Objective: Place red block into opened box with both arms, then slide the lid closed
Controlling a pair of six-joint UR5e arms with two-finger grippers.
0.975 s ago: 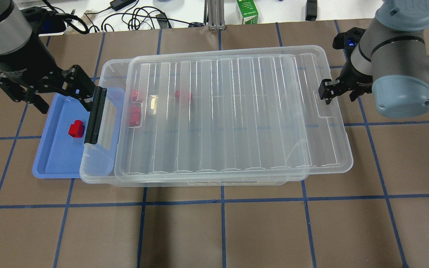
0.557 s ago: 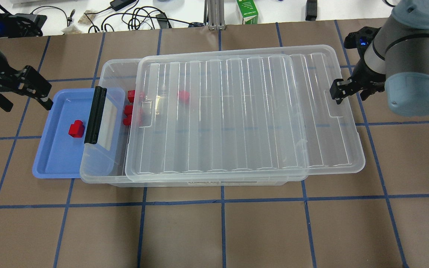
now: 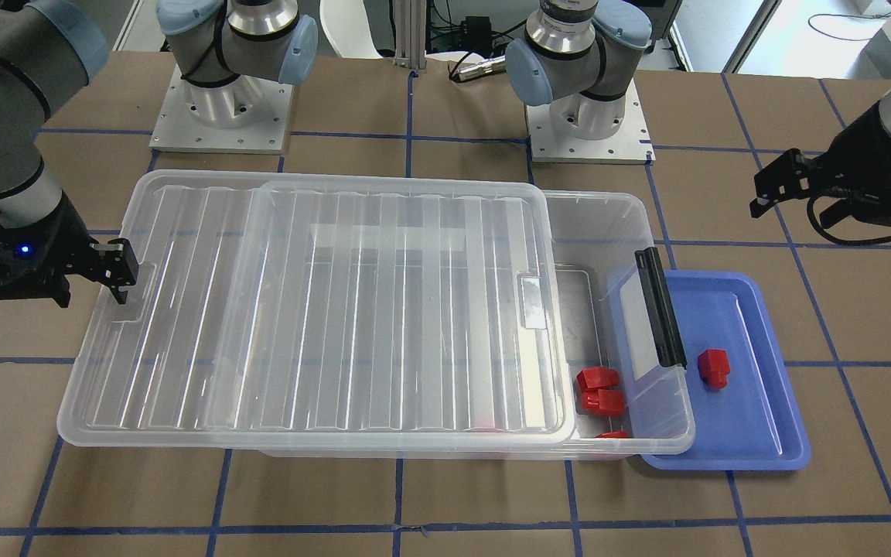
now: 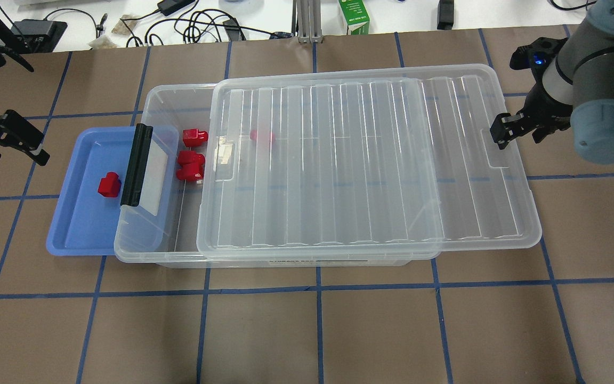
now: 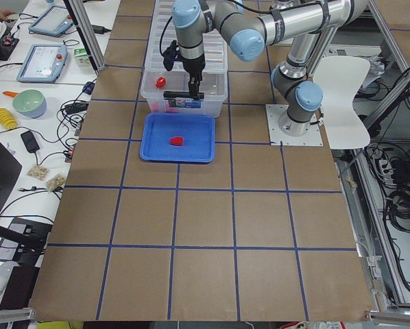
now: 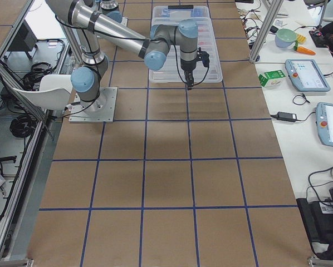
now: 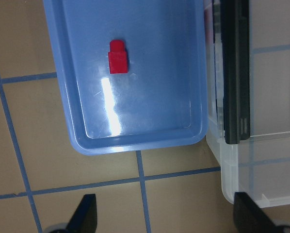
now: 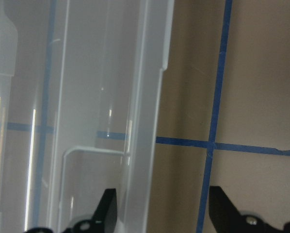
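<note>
Barely begun: lid (image 4: 339,160) partway off box (image 4: 150,106), red block (image 4: 108,185) in blue tray (image 4: 72,224), left gripper jaws wide, empty, right gripper part open, drawing the lid by its edge.

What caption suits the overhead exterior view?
Right hand at the lid, box partly uncovered; one red block in the blue tray, left hand open nearby.

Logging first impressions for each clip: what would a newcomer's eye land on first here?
The big clear lid overhanging the box toward the robot's right, the right gripper at its short edge. Then the bright red: blocks in the box's uncovered end and one red block alone in the blue tray.
</note>
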